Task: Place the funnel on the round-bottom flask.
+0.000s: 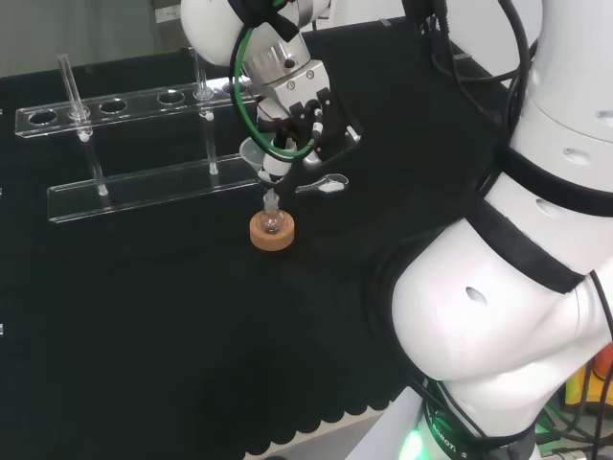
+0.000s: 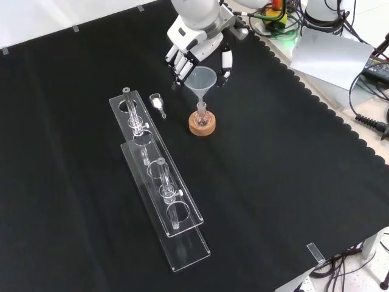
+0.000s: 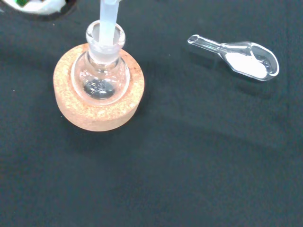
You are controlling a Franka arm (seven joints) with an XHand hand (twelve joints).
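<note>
I am seating the funnel (image 2: 201,82), fingers (image 2: 180,65) curled around its cone, stem entering the round-bottom flask (image 3: 100,78) on the cork ring (image 3: 98,90); next requires releasing straight.

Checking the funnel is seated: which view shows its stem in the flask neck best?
The wrist view: the funnel stem enters the flask neck. The front view shows its cone; the head view shows it partly hidden by the hand.

One clear plastic funnel (image 2: 200,79), one small round-bottom glass flask (image 3: 100,78), one round cork ring stand (image 3: 98,108), one clear scoop with white powder (image 3: 246,59), one clear acrylic tube rack (image 2: 159,176).
</note>
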